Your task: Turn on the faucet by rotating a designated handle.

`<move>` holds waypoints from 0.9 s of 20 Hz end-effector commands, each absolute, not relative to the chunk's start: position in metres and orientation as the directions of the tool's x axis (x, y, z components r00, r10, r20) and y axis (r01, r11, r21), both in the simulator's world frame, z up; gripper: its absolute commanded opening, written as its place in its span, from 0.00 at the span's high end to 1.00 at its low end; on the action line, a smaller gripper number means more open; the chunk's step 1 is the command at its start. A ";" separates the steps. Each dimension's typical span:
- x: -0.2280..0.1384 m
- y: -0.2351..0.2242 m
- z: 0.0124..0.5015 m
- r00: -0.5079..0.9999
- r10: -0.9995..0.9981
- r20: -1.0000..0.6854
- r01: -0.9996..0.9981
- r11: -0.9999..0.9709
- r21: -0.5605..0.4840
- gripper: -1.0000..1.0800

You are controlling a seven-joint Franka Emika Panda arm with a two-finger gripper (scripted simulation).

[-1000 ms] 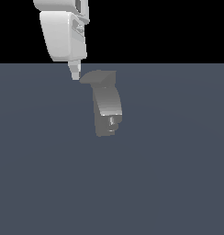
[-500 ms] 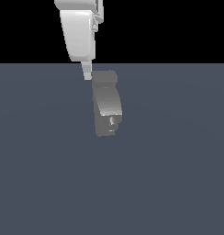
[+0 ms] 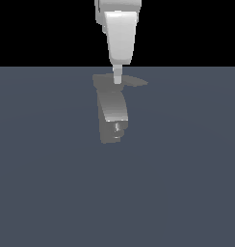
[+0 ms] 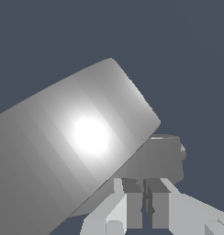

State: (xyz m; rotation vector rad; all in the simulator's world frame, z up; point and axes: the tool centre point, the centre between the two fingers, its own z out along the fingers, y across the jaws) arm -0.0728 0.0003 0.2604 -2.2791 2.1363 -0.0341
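The grey faucet stands upright on the floor in the middle of the exterior view, with a small nub on its lower front. Its thin flat handle sticks out from the top toward the exterior view's right, tapering to a point. My gripper comes straight down from above. Its fingers are shut and empty, with the tips touching the faucet's top at the root of the handle. In the wrist view the faucet's handle fills the left and middle of the frame as a bright rounded mass, and the gripper sits beside it with its fingers together.
A flat blue-grey floor spreads all around the faucet. The background above it is black. The white arm body hangs directly over the faucet.
My gripper has moved toward the exterior view's right across the faucet's top. The handle, which stuck out to the left, now points to the right.
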 end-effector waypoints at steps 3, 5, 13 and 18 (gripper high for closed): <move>-0.070 -0.008 0.260 0.060 -0.998 0.004 -0.998 -0.061 -0.026 1.00; -0.065 -0.015 0.259 0.058 -0.998 0.004 -0.998 -0.058 -0.024 1.00; -0.044 -0.043 0.256 0.049 -0.999 0.003 -0.999 -0.049 -0.016 1.00; -0.031 -0.059 0.254 0.044 -0.999 0.002 -0.999 -0.044 -0.011 1.00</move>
